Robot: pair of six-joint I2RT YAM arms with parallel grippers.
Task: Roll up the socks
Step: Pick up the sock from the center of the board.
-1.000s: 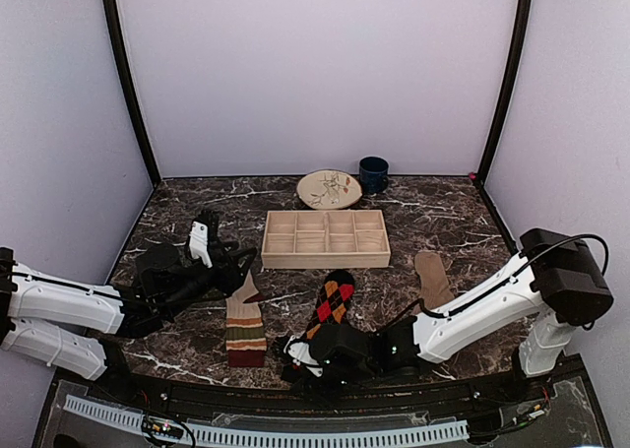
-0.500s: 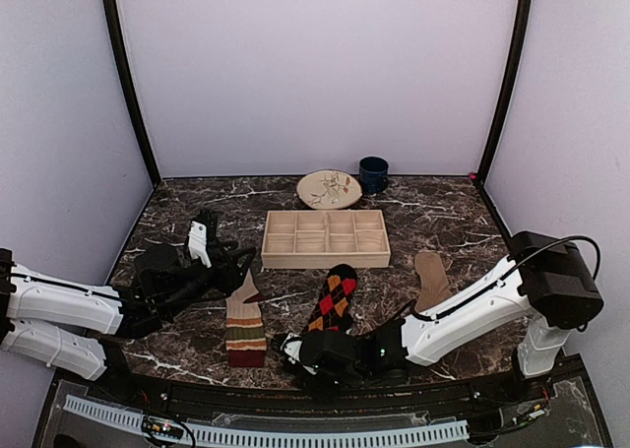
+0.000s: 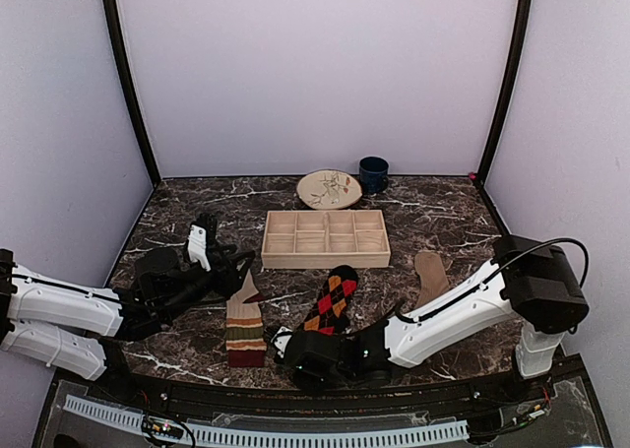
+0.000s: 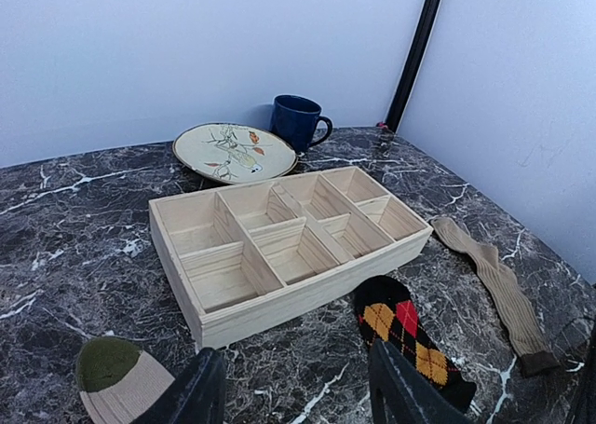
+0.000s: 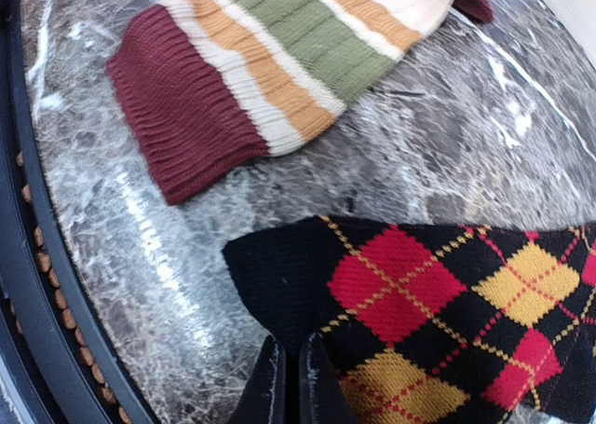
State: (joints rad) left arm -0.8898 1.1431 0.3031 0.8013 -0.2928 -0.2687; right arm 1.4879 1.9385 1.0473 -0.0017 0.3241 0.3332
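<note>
Argyle sock [image 5: 419, 303], black with red and yellow diamonds, lies flat with the edge of its black cuff pinched between the closed fingers of the right gripper [image 5: 284, 387], which sits low at the near edge of the marble table [image 5: 438, 135]. Just ahead of those fingertips, apart from the argyle sock, lies the striped sock [image 5: 279, 61], with its maroon cuff nearest the gripper. The tan ribbed sock [image 3: 430, 276] lies well off to this gripper's right. The left gripper [image 4: 298, 396] hangs above the table with its jaws apart and nothing between them. The striped sock's green toe is just beside its left finger. A wooden tray [image 4: 307, 303] stands ahead of it, with a plate [image 4: 233, 151] and a blue mug [image 4: 296, 123] beyond.
</note>
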